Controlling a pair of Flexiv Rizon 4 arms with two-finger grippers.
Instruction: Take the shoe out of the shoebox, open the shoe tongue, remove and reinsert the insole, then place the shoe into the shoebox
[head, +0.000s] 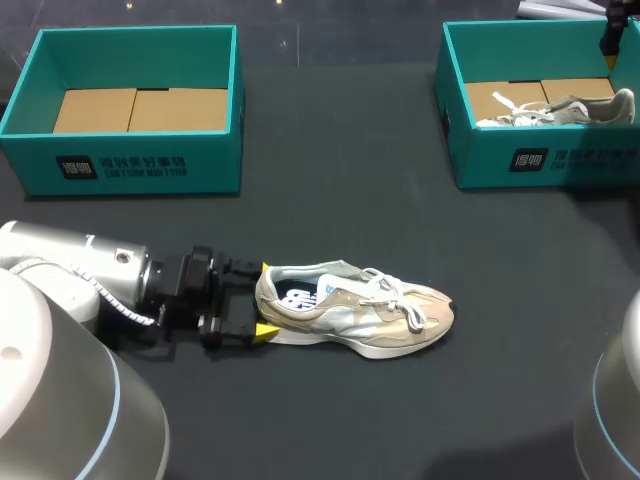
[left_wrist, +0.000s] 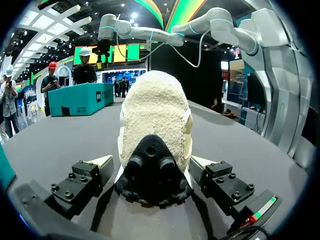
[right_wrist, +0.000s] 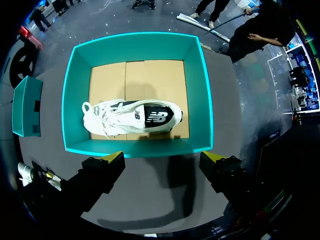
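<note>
Found the shoe (head: 360, 312) heel-first between the fingers of the open left gripper (head: 264, 300), long axis straight ahead; saw the open right gripper (right_wrist: 162, 157) well apart.

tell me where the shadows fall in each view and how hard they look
Head view: light is even, with a thin soft shadow under the shoe on the table. Left wrist view: darker shadows sit beneath the heel and both jaws. Right wrist view: a broad shadow runs across the table from the near wall of the shoebox, between the jaws.
</note>
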